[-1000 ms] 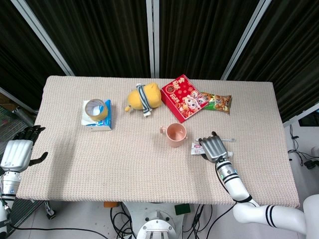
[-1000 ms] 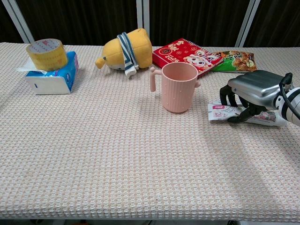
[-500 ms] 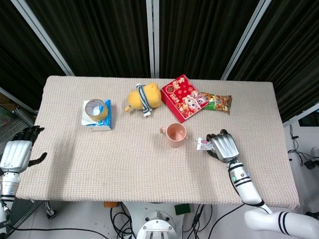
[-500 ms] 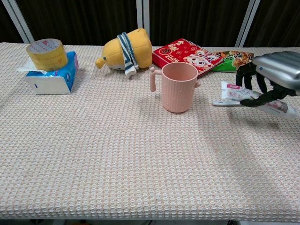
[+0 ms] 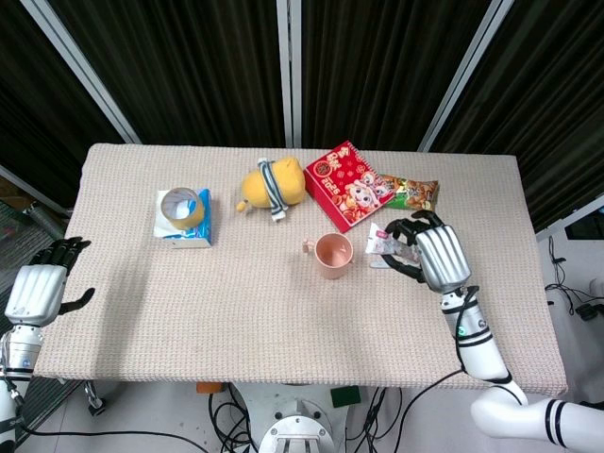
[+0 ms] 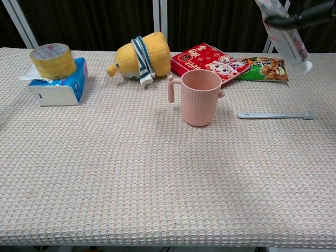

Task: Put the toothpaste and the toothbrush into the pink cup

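Note:
The pink cup [image 5: 333, 255] [image 6: 201, 97] stands upright near the table's middle. My right hand [image 5: 438, 257] holds the white toothpaste tube [image 5: 381, 243] [image 6: 286, 32] in the air, just right of the cup and well above the table. In the chest view only dark fingertips [image 6: 302, 16] show at the top edge, with the tube tilted cap-down. The pale toothbrush [image 6: 275, 115] lies flat on the mat right of the cup; the head view hides it under my right hand. My left hand [image 5: 36, 291] hangs open beyond the table's left edge, holding nothing.
A yellow plush toy [image 5: 272, 184], a red booklet [image 5: 347, 184] and a snack packet [image 5: 411, 194] lie behind the cup. A tape roll [image 5: 181, 207] sits on a blue tissue pack [image 5: 185, 231] at the back left.
My right hand has lifted the toothpaste tube off the table and carried it up and toward the cup. The toothbrush stayed on the mat. The left hand barely moved.

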`<move>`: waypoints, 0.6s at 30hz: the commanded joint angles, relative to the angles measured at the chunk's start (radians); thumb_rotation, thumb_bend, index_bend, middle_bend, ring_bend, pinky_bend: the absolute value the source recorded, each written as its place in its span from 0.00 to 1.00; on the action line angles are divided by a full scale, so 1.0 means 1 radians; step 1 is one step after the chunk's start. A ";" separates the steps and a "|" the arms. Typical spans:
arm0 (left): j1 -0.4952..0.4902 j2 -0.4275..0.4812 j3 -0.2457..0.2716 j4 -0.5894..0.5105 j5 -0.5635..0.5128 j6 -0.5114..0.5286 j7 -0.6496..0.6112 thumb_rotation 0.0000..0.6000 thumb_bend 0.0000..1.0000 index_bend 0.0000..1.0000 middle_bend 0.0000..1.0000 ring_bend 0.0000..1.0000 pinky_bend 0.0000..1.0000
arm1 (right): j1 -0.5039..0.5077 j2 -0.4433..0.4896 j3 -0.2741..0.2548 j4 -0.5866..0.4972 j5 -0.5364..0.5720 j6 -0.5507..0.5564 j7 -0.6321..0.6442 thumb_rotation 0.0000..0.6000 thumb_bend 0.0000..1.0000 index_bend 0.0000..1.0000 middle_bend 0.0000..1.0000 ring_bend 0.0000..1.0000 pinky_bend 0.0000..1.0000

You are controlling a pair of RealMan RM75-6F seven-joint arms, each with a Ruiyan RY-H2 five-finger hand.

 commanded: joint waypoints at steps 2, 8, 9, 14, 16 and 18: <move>0.005 0.003 -0.001 0.003 -0.004 0.004 -0.009 0.96 0.21 0.16 0.14 0.12 0.24 | 0.068 -0.121 0.088 0.067 0.000 -0.005 0.179 1.00 0.78 0.77 0.63 0.58 0.33; 0.010 0.001 -0.002 0.022 -0.017 -0.004 -0.022 0.95 0.21 0.16 0.14 0.12 0.24 | 0.118 -0.253 0.130 0.189 0.020 -0.015 0.304 1.00 0.78 0.76 0.63 0.58 0.31; 0.009 0.000 -0.002 0.028 -0.021 -0.009 -0.023 0.95 0.21 0.16 0.14 0.12 0.24 | 0.124 -0.269 0.134 0.206 0.021 -0.014 0.318 1.00 0.78 0.76 0.63 0.58 0.31; 0.013 -0.015 -0.003 0.057 -0.041 -0.018 -0.009 0.96 0.21 0.16 0.14 0.12 0.24 | 0.149 -0.337 0.147 0.285 0.047 -0.048 0.424 1.00 0.78 0.76 0.63 0.58 0.31; 0.016 -0.020 -0.006 0.062 -0.050 -0.020 -0.014 0.96 0.21 0.16 0.14 0.12 0.24 | 0.157 -0.363 0.149 0.324 0.060 -0.061 0.444 1.00 0.77 0.76 0.63 0.58 0.31; 0.019 -0.021 -0.008 0.067 -0.052 -0.018 -0.025 0.96 0.21 0.16 0.14 0.12 0.24 | 0.162 -0.380 0.148 0.355 0.062 -0.066 0.451 1.00 0.77 0.77 0.63 0.58 0.31</move>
